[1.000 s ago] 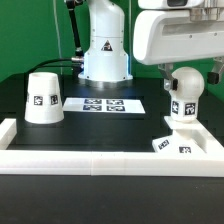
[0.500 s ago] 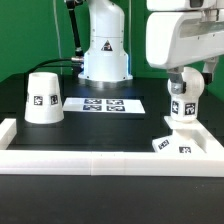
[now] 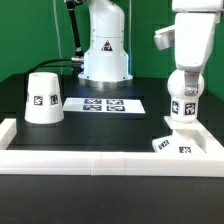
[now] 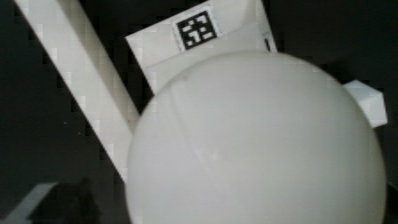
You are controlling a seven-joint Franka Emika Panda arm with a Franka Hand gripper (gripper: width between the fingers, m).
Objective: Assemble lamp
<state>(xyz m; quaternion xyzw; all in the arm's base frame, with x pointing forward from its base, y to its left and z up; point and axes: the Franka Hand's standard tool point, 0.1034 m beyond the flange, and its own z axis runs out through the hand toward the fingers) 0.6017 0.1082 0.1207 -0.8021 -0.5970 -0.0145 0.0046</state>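
Hanging at 12 o'clock over the bulb [image 3: 183, 97], the gripper [image 3: 186, 62] is showing its white housing and a grey metal finger in the exterior view. Its jaws are spread wide open. In the wrist view the bulb's dome [image 4: 249, 140] is filling most of the picture, with a dark fingertip showing at the lower left.

The bulb is standing upright, neck down, on the low angular base [image 3: 172, 142], with two tags facing the exterior camera. The base is sitting on the black table [image 3: 110, 125] at about 4 o'clock from the marker board [image 3: 105, 103], just inside the white border wall [image 3: 100, 160]. In the wrist view a tagged face of the base [image 4: 199, 32] is peeking out past the dome. A straight white bar [image 4: 86, 90] is running diagonally beside it (cannot tell which part this is).

The shade [image 3: 42, 97] is resting wide end down at 9 o'clock from the marker board, just beside it and well apart from the bulb and base. The arm's pedestal [image 3: 105, 45], bearing a triangle sticker, is standing at 12 o'clock behind the board.
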